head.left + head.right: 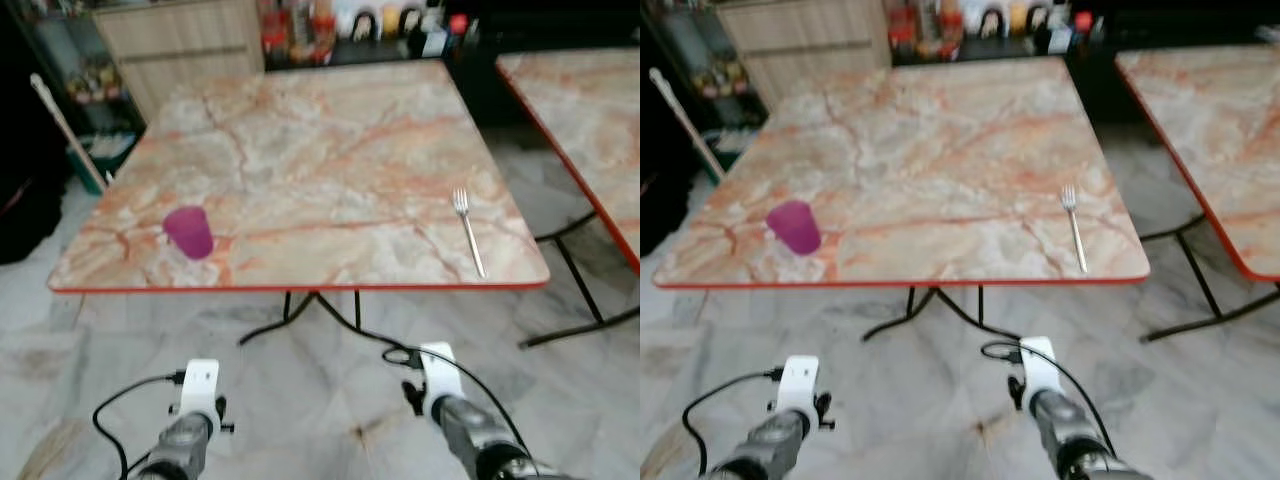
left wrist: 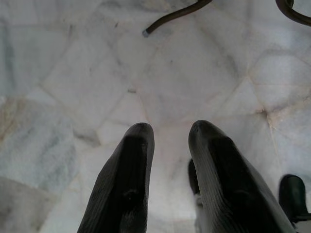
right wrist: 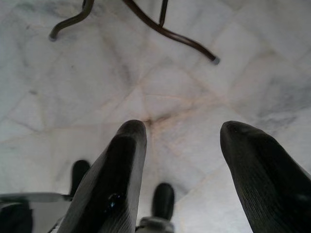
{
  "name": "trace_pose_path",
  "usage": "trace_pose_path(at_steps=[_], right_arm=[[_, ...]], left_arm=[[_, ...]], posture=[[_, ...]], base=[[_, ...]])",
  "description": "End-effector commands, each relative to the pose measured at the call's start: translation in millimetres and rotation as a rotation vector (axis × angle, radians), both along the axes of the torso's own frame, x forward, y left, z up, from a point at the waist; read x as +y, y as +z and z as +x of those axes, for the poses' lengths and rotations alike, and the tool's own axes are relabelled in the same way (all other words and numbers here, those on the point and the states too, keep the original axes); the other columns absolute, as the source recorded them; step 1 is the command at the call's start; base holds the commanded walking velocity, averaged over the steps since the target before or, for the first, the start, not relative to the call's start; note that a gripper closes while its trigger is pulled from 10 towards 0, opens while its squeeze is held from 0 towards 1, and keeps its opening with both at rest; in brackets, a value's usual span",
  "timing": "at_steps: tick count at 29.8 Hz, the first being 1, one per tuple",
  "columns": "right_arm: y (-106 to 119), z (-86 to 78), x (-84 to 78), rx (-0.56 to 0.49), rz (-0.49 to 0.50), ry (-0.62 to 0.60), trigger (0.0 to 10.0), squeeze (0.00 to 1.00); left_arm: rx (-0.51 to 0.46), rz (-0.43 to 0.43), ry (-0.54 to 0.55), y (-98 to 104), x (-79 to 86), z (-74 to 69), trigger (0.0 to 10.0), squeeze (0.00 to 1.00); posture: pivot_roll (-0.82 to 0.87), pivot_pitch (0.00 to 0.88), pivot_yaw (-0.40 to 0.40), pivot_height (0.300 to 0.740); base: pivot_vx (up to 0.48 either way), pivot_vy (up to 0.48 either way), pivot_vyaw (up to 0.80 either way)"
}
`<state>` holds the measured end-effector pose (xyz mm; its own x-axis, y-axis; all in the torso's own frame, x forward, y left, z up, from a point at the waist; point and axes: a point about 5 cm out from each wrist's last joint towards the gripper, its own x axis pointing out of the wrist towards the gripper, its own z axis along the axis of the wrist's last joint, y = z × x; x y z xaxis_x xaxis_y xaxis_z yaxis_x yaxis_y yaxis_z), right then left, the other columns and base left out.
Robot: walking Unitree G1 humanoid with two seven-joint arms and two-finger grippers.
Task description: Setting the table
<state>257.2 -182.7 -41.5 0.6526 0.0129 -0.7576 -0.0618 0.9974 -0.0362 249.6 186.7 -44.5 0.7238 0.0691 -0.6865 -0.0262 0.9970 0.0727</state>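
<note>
Marbled tabletop (image 1: 330,150) (glossy), slim fork (image 1: 466,230)

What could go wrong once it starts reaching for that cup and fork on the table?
The purple cup stands close to the near edge of the table, so a clumsy nudge could tip it onto the floor. The fork lies flat and thin near the front right corner; it may slip from the jaws or slide off. Both arms hang low below the tabletop and could knock its edge when lifting.
</note>
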Motion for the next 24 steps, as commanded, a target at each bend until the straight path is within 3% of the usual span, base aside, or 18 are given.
trace_pose_path(at_steps=[1,6,13,21,22,24], right_arm=[[1,1.9,5.5,-0.045,0.025,-0.008,10.0,0.00],[8,8.0,4.7,-0.130,-0.025,0.044,10.0,0.00],[13,11.2,1.7,-0.224,-0.042,-0.027,10.0,0.00],[17,13.9,1.7,-0.285,-0.069,-0.016,10.0,0.00],[55,29.9,-26.0,-0.523,-0.077,0.003,10.0,0.00],[80,31.6,-36.0,-0.647,-0.090,0.032,10.0,0.00]], left_arm=[[0.016,0.008,0.011,-3,4.7,-4.7,10.0,0.00],[0.011,0.006,0.014,-3,4.1,-4.4,10.0,0.00],[0.011,0.009,0.007,-2,3.9,-3.8,10.0,0.00],[0.012,0.010,0.001,-2,4.2,-3.5,10.0,0.00],[0.012,0.010,-0.001,-2,4.2,-3.3,10.0,0.00],[0.012,0.010,-0.001,-2,4.2,-3.2,10.0,0.00]], posture=[[-0.05,0.075,0.068,0.740],[-0.05,0.079,0.068,0.740],[-0.06,0.082,0.074,0.740],[-0.07,0.086,0.078,0.740],[-0.07,0.086,0.078,0.740],[-0.07,0.086,0.078,0.740]], base=[[0.000,0.000,0.00],[0.000,0.000,0.00],[0.000,0.000,0.00],[0.000,0.000,0.00],[0.000,0.000,0.00],[0.000,0.000,0.00]])
